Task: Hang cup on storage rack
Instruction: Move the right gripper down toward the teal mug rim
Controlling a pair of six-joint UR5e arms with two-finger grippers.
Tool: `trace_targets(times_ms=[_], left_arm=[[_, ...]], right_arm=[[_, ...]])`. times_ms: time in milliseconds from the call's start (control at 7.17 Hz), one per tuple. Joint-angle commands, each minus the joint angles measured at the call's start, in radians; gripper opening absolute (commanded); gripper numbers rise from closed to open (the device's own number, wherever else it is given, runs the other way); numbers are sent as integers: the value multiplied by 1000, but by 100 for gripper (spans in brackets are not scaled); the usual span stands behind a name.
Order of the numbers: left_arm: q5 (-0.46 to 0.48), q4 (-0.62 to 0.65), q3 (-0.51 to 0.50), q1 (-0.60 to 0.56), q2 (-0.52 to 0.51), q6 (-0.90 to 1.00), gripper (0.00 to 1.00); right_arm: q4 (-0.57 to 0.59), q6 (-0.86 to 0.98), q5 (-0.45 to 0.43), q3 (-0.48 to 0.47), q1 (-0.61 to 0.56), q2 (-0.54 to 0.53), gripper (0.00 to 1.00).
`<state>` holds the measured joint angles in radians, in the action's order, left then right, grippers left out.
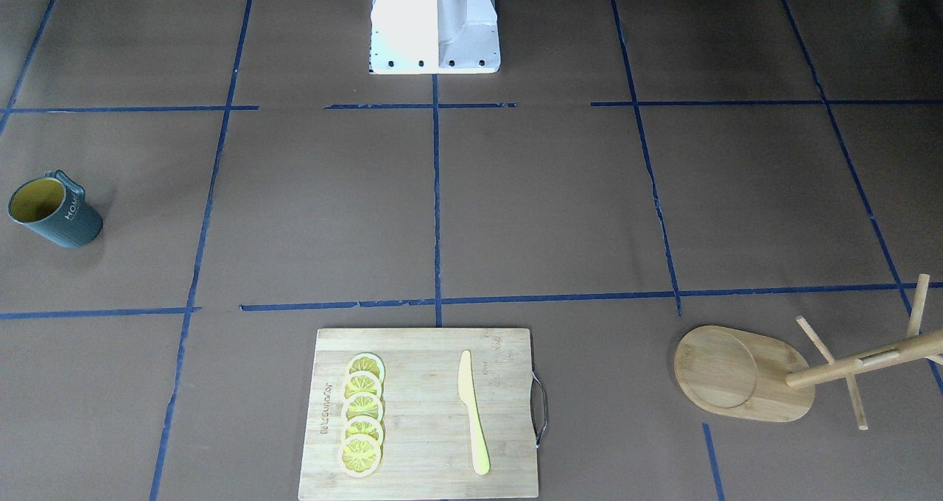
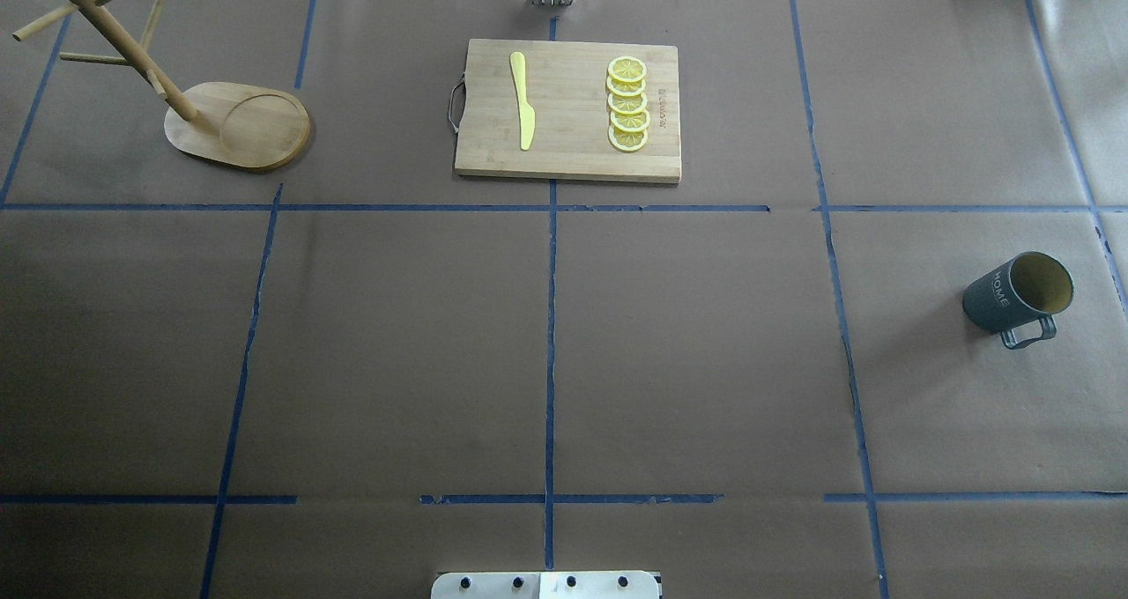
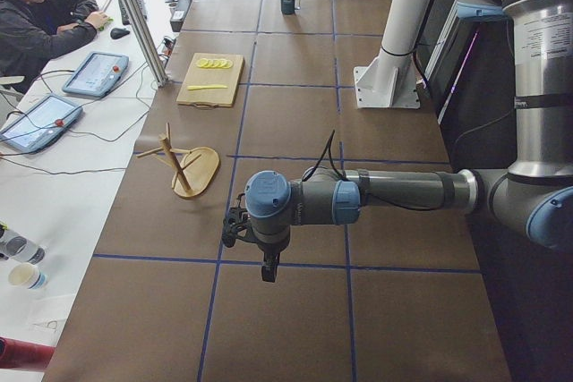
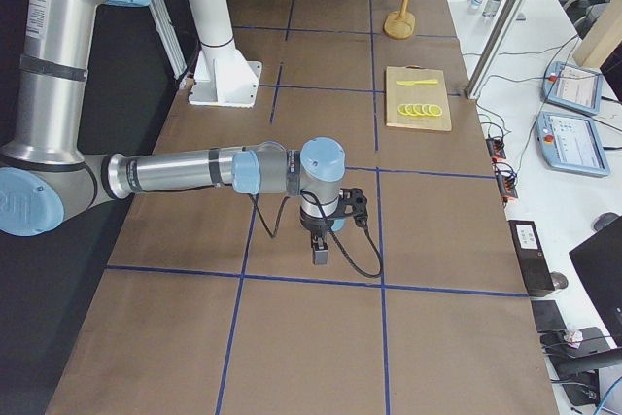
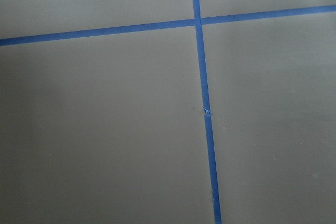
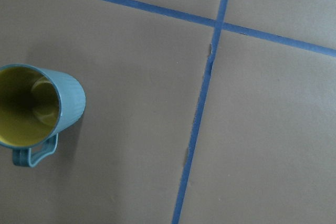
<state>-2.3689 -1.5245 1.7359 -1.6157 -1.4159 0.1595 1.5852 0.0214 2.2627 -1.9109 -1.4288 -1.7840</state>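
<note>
— Cup?
— The cup is a ribbed dark teal-grey mug, glossy, yellow inside, with white "HOME" on its wall. It stands upright on the paper at my right end, loop handle towards my base.

— Rack?
— The storage rack is pale bamboo: a flat oval base with a round recess, a round post and thin dowel pegs. It's at the far left corner, well apart from the cup.

— Fingers?
— My left gripper and right gripper both hang over bare paper, pointing down. They show in the side views only, so I can't tell if they're spread or closed. Nothing is in them.

— Other stuff?
— A rectangular bamboo cutting board with a wire handle sits far centre. A row of overlapping lemon slices and a flat yellow knife lie on it. The table is matte brown paper with a blue tape grid.
</note>
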Motion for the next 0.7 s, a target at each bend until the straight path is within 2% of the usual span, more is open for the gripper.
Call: trace_targets(times_ms=[0,139,279,558], left_arm=[[-4,0,-1,2,0,0,100],[-4,0,-1,2,0,0,100],[-6,1,-1,2,0,0,100],[-6,0,-1,2,2,0,100]], right_arm=[[-240,-230,33,65,86,-3,100],[-384,-380,41,103,143,0,100],[-457,-543,22,116,230,35,100],[-459,-581,-30,157,293,74,100]])
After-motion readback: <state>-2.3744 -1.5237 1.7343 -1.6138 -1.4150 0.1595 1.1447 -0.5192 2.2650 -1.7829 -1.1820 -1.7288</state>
